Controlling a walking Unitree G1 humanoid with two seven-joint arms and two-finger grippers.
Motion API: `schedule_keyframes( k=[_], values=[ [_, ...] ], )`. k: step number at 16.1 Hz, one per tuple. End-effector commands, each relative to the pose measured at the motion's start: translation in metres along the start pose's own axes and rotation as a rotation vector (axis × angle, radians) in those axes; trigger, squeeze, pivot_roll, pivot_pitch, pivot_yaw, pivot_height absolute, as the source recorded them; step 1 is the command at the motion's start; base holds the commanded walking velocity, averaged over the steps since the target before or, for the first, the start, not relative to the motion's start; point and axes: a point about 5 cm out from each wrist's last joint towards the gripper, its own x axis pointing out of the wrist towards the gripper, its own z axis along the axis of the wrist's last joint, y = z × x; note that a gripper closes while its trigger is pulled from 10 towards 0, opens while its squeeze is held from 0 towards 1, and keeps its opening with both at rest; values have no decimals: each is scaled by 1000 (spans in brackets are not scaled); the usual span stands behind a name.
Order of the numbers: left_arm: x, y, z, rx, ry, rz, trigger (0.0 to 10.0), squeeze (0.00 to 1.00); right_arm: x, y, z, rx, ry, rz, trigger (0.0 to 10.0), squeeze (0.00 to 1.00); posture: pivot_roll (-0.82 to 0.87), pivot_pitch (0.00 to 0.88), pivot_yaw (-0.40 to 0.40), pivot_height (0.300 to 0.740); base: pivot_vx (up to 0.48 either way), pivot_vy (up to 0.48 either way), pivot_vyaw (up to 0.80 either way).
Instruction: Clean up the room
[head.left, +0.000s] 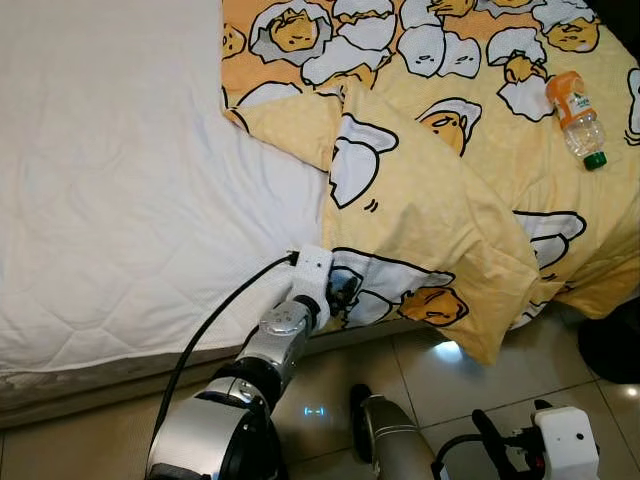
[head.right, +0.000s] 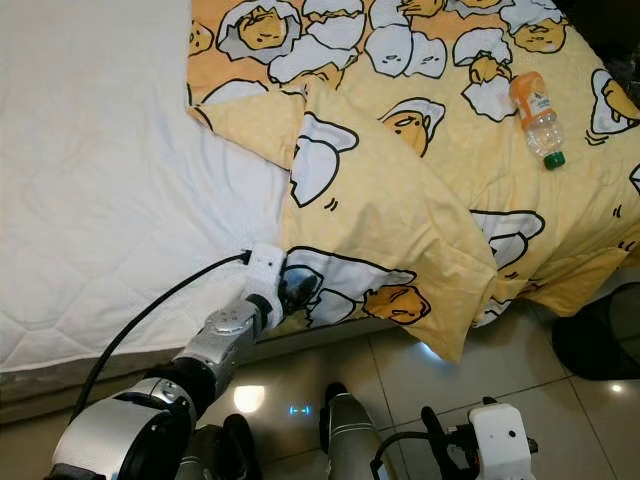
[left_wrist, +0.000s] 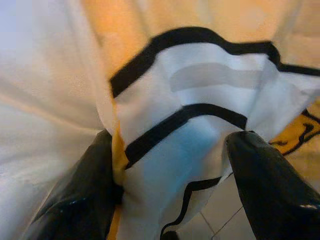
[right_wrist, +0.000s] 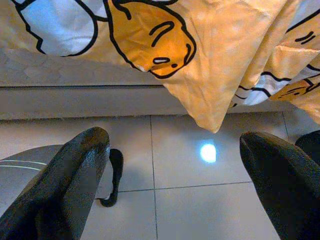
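A yellow cartoon-print blanket (head.left: 430, 200) lies rumpled over the right part of the bed, one folded corner hanging over the front edge toward the floor. My left gripper (head.left: 340, 295) reaches to that front edge. In the left wrist view it is open (left_wrist: 172, 195), with a white, black-lined fold of the blanket (left_wrist: 190, 130) between its fingers. A plastic bottle (head.left: 575, 115) with an orange label and a green cap lies on the blanket at the far right. My right gripper (right_wrist: 172, 185) hangs low and open above the tiled floor, holding nothing.
The bare white quilted mattress (head.left: 110, 180) takes up the left of the bed. Beige floor tiles (right_wrist: 200, 200) run along the bed's front edge. A dark round object (head.left: 610, 340) stands on the floor at the right, beside the hanging blanket.
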Motion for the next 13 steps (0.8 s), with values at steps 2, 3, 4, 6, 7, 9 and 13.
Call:
schedule_keyframes(
  k=[2, 3, 4, 6, 7, 9, 13],
  values=[
    [2, -17, -8, 16, 48, -63, 0, 0, -4, 0, -7, 2, 37, -9, 10000, 0, -411, 274, 3, 740, 0, 0, 0],
    [1, -16, -9, 16, 50, -64, 0, 0, -4, 0, -7, 3, 38, -10, 10000, 0, -411, 274, 3, 740, 0, 0, 0],
    [-1, -12, -12, 40, 55, -72, 0, 0, -2, 1, -7, 8, 39, -10, 10000, 0, -400, 280, 2, 740, 0, 0, 0],
    [-3, -11, -15, 69, 62, -87, 0, 0, 0, 1, -6, 10, 36, -8, 10000, 0, -398, 280, 0, 740, 0, 0, 0],
    [-4, -10, -18, 84, 71, -93, 0, 0, 1, 2, -6, 10, 35, -6, 10000, 0, -393, 280, -3, 740, 0, 0, 0],
    [-7, -10, -27, 92, 105, -117, 0, 0, 6, 1, -4, 9, 30, -4, 10000, 0, -387, 281, -6, 740, 0, 0, 0],
    [-8, -12, -30, 68, 107, -126, 0, 0, 10, 0, -3, 7, 26, -5, 10000, 0, -388, 275, -7, 740, 0, 0, 0]
  ],
)
